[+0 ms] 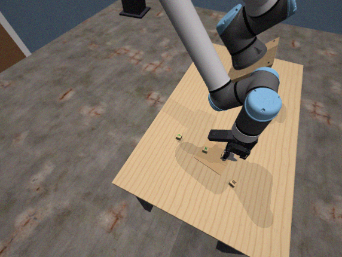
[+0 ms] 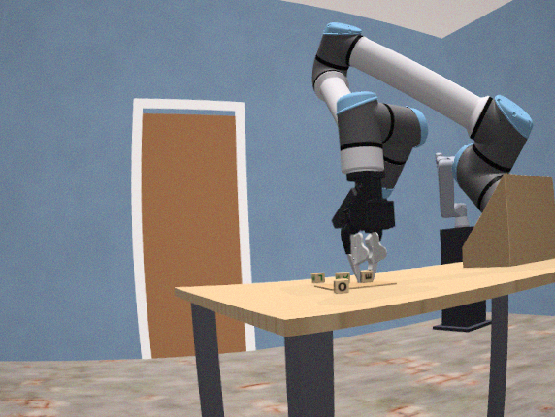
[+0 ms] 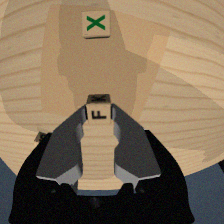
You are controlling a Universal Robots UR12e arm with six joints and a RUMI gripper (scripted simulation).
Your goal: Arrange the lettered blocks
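Observation:
My gripper (image 1: 224, 156) (image 2: 365, 270) (image 3: 99, 105) is shut on a pale block with a black F on top (image 3: 98, 116) (image 2: 367, 276). It holds the block down at the thin tan mat (image 1: 213, 163) (image 2: 383, 284), touching it or just above it; I cannot tell which. A block with a green X (image 1: 205, 149) (image 3: 95, 23) (image 2: 342, 274) sits on the mat's far-left part, a short way from the held block. A block with a green round letter (image 1: 179, 136) (image 2: 317, 276) lies off the mat to the left. A block with a black R (image 1: 233, 183) (image 2: 341, 286) lies off the mat nearer the table's front.
All of this is on a light wooden table (image 1: 167, 179) (image 2: 272, 303). A tan wedge-shaped box (image 2: 514, 223) (image 1: 270, 52) stands at the far end near the arm's base. A brown door (image 2: 191, 228) is in the blue wall behind.

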